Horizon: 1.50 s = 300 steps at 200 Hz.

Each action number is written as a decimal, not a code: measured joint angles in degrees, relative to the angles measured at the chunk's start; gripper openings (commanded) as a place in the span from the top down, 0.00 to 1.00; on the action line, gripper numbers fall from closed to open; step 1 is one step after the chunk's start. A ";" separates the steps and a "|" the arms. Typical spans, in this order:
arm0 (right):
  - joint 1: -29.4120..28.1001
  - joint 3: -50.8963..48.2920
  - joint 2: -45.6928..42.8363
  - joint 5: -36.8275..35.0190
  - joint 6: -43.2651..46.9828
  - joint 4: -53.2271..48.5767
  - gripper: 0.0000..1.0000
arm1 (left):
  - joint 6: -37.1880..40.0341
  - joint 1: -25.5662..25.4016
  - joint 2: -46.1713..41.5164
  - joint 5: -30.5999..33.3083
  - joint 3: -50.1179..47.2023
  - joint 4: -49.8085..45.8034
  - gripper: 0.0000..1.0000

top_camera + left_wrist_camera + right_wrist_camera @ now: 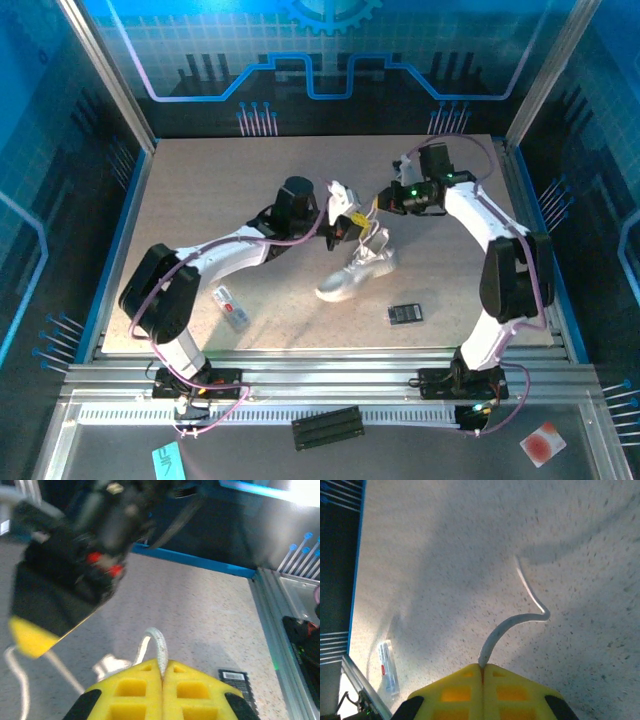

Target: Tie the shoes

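The small white sneaker [355, 272] hangs by its laces above the tabletop between the two arms, toe toward the near left. Its thin laces rise from it to both grippers. My left gripper [350, 224] hovers just above and left of the shoe's heel. In the left wrist view that left gripper [162, 666] is shut on a white lace [160, 642] that arches out of its yellow fingertips. My right gripper [384, 199] is up and to the right of the left one. The right wrist view shows my right gripper [482, 666] shut on the other lace [520, 620], which curls away over the table.
A small flat black rectangle [405, 313] lies right of the shoe, and a white tag [231, 307] lies near the left arm. The right arm's black gripper body [65, 580] hangs close in front of the left wrist camera. A blue wall rail [200, 562] borders the table.
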<state>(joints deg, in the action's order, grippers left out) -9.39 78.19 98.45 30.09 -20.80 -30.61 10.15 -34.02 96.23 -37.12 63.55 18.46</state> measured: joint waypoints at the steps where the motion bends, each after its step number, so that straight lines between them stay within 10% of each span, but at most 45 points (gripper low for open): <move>1: 0.00 0.00 -0.24 -0.13 0.02 0.00 1.00 | 0.07 0.07 -0.04 0.02 0.11 -0.17 1.00; 86: -1.40 -8.98 -16.50 -7.45 -1.31 0.63 1.00 | 12.50 7.93 0.22 -7.37 8.70 -16.52 0.97; 164: -2.19 -9.64 -6.05 -7.58 -1.25 2.56 1.00 | 29.99 8.00 5.53 -9.57 15.47 -37.48 0.93; 256: -3.32 -9.88 1.90 -7.61 -1.27 6.25 1.00 | 33.38 3.89 5.64 -2.01 15.58 -41.62 0.76; 300: -3.85 -9.86 2.21 -7.58 -1.25 6.23 1.00 | 33.88 1.77 8.74 1.86 19.15 -44.35 1.00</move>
<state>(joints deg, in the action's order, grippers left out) -13.23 68.34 100.66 22.50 -22.04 -24.38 44.03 -32.25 104.97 -35.27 82.70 -25.89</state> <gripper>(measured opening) 0.041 0.036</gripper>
